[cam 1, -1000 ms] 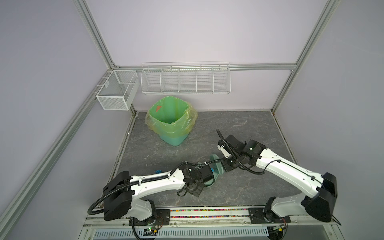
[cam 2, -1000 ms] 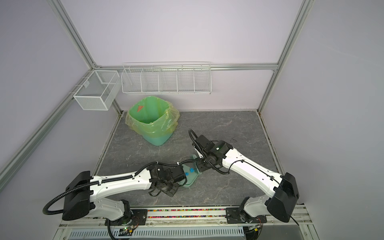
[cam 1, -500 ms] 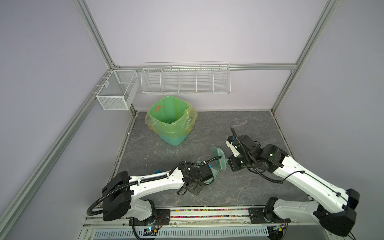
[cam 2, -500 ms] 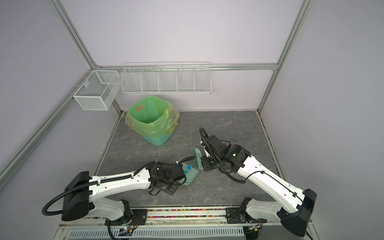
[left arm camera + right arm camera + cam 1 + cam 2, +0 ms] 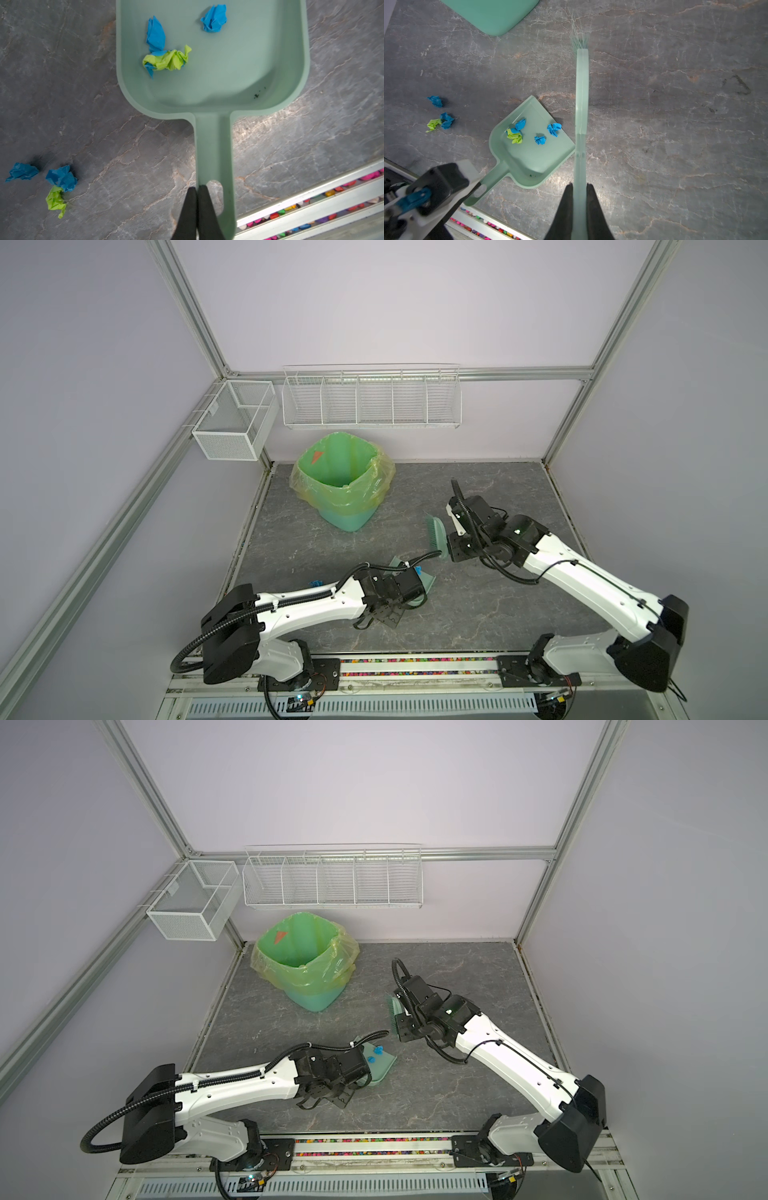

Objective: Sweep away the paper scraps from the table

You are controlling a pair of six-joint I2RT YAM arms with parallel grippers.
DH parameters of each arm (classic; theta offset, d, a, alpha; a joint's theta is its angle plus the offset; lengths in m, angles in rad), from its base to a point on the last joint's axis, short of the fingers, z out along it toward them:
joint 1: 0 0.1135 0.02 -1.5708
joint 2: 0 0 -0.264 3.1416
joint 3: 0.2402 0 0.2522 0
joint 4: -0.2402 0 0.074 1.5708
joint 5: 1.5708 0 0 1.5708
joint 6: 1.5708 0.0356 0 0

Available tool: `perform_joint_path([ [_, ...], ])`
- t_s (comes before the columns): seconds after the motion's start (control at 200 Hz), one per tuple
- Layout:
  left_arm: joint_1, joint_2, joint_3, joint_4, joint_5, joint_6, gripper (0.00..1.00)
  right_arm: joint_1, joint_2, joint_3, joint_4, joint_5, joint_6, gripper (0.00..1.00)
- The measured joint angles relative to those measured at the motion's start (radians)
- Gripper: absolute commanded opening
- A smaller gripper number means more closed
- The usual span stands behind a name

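The left gripper [image 5: 197, 188] is clamped shut on the dustpan [image 5: 228, 72] handle near the front edge of the table [image 5: 124, 145]. Several paper scraps [image 5: 166, 60] lie in the pan, others on the table toward its left edge. The right gripper [image 5: 579, 185] grips the brush [image 5: 582, 93] handle near the middle.

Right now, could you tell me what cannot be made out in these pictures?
- Dustpan front lip: cut off by the left wrist view's edge.
- Loose paper scraps: mostly hidden behind the left arm in both top views.
- Brush bristles: edge-on in the right wrist view.
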Motion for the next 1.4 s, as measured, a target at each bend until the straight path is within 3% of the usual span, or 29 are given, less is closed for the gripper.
perform_joint_path([
  [0.395, 0.016, 0.017, 0.0, 0.01, -0.015, 0.0, 0.0, 0.036, 0.08, -0.021, 0.096, -0.125, -0.051, 0.07],
  [0.595, 0.018, 0.028, 0.0, 0.021, -0.026, 0.002, 0.0, 0.055, -0.078, -0.163, 0.097, -0.145, -0.038, 0.07],
  [0.785, 0.019, 0.064, 0.0, 0.023, -0.038, 0.005, 0.0, 0.061, -0.214, -0.177, 0.089, -0.155, -0.001, 0.07],
  [1.4, 0.038, -0.002, 0.048, 0.018, -0.181, 0.04, 0.0, 0.034, -0.296, -0.174, 0.033, -0.034, 0.073, 0.07],
])
